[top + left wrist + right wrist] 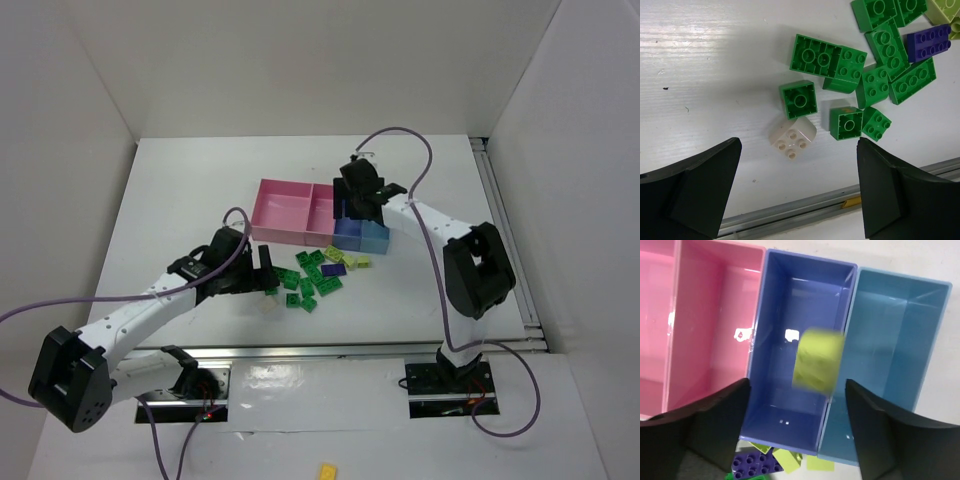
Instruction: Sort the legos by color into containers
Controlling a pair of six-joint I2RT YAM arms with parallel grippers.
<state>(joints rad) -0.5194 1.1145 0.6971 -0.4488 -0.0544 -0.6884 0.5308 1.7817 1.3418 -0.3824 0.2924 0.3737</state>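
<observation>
White table (180, 200), white walls (300, 60); legos (318, 275) beside containers (285, 210); left end effector (798, 160), right end effector (797, 390) both parted.

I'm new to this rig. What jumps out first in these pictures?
A blurred pale yellow-green brick shows between the open fingers of the right gripper, above the blue tray. In front of the tray row lies a heap of green bricks with one purple brick, and the open left gripper hovers over a lone white brick at its near edge.

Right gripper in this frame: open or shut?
Open. In the right wrist view the right gripper shows its fingers wide apart above the blue tray; the blurred yellow-green brick between them is not clamped.
</observation>
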